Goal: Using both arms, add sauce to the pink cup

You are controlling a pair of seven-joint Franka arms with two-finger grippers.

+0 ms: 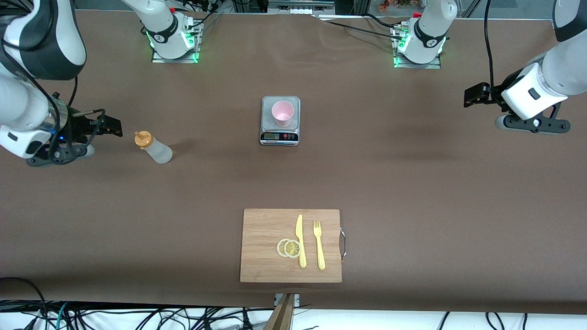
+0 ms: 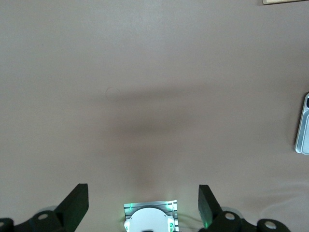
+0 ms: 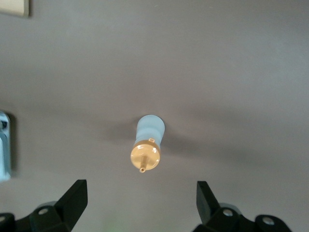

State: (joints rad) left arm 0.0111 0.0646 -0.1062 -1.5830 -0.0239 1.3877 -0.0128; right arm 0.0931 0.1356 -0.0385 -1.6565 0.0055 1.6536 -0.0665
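The sauce bottle point(image 1: 153, 147), whitish with an orange cap, stands upright on the brown table toward the right arm's end. My right gripper point(image 1: 111, 125) hovers over the table just beside it, open and empty. In the right wrist view the sauce bottle point(image 3: 147, 144) shows ahead of the open right gripper point(image 3: 142, 199), clear of both fingers. The pink cup point(image 1: 282, 113) stands on a small kitchen scale point(image 1: 280, 135) at the table's middle. My left gripper point(image 1: 475, 95) hangs open over bare table toward the left arm's end. In the left wrist view, nothing lies between the left gripper's point(image 2: 143, 203) fingers.
A wooden cutting board point(image 1: 261, 256) lies nearer the front camera than the scale. On it are a yellow knife point(image 1: 300, 240), a yellow fork point(image 1: 318, 245) and two lemon slices point(image 1: 289, 248). The scale's edge point(image 2: 303, 128) shows in the left wrist view.
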